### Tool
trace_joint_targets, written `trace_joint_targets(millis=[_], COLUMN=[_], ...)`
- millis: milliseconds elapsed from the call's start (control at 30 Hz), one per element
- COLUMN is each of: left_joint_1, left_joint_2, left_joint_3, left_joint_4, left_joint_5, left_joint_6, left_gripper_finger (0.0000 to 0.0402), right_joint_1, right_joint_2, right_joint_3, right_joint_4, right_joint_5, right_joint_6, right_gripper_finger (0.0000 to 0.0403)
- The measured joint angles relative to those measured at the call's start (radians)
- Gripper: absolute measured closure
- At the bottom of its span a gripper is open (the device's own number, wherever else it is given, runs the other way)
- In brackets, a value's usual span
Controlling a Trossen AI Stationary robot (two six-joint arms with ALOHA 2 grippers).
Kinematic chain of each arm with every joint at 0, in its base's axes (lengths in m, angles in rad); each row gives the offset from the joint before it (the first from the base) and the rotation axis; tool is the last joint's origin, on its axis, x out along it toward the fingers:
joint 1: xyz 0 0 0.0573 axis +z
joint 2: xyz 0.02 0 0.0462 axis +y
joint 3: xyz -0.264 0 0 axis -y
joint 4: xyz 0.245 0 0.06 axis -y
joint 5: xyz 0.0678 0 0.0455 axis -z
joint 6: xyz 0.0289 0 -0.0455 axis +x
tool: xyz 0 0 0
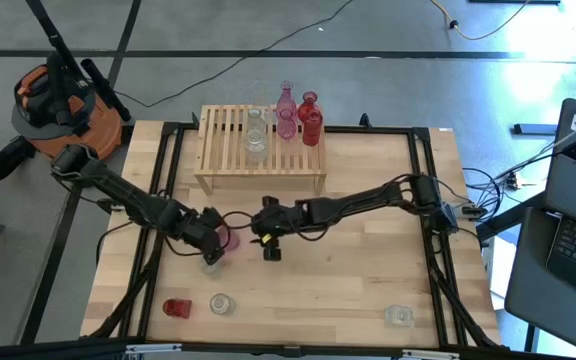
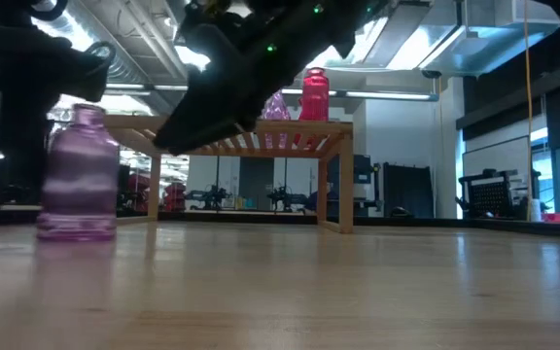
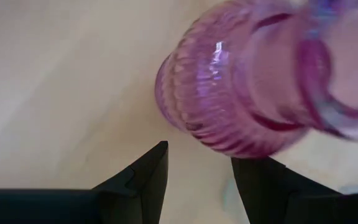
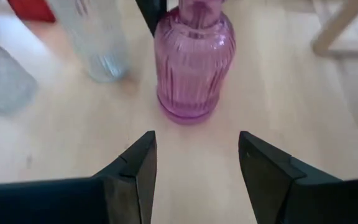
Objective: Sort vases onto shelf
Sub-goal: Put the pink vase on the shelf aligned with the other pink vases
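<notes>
A pink ribbed vase (image 1: 227, 238) (image 4: 194, 62) stands upright on its base on the table, between my two grippers. My left gripper (image 3: 197, 177) (image 1: 213, 240) hangs open just over it from the left, pointing steeply down, and the vase (image 3: 241, 81) sits just past its fingertips. My right gripper (image 4: 194, 168) (image 1: 268, 243) is open on the vase's right, slanting down, a short gap away. The shelf (image 1: 258, 150) at the far side carries a clear vase (image 1: 256, 135), a pink one (image 1: 286, 110) and two red ones (image 1: 310, 120).
A clear vase (image 1: 211, 262) (image 4: 98, 37) stands just near of the pink one. A red vase (image 1: 176, 308) and a clear one (image 1: 220, 303) sit near the front left, and another clear one (image 1: 398, 316) at the front right. The middle right of the table (image 1: 368, 260) is bare.
</notes>
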Motion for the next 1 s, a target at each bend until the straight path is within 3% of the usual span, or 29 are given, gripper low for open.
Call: trace_joint_targets(millis=[333, 467, 600, 767, 1000], left_joint_1=[0.074, 0.144, 0.186, 0.225, 0.229], left_joint_2=[0.003, 0.007, 0.021, 0.046, 0.098], left_joint_3=[-0.005, -0.011, -0.01, -0.009, -0.007], left_joint_4=[0.075, -0.014, -0.067, 0.031, 0.231], left_joint_5=[-0.202, -0.181, -0.214, -0.215, -0.202], left_joint_6=[0.16, 0.129, 0.137, 0.24, 0.33], left_gripper_finger=[0.0233, 0.0233, 0.0233, 0.0233, 0.0233], right_joint_1=[0.024, 0.026, 0.022, 0.024, 0.017], right_joint_2=[-0.018, -0.018, -0.018, -0.018, -0.018], right_joint_3=[0.0, 0.0, 0.0, 0.0, 0.0], right_joint_4=[-0.071, -0.086, -0.084, -0.039, 0.088], right_joint_5=[0.065, 0.179, 0.219, 0.287, 0.273], right_joint_6=[-0.006, 0.016, 0.019, 0.017, -0.034], right_gripper_finger=[0.0226, 0.0226, 0.0226, 0.0226, 0.0226])
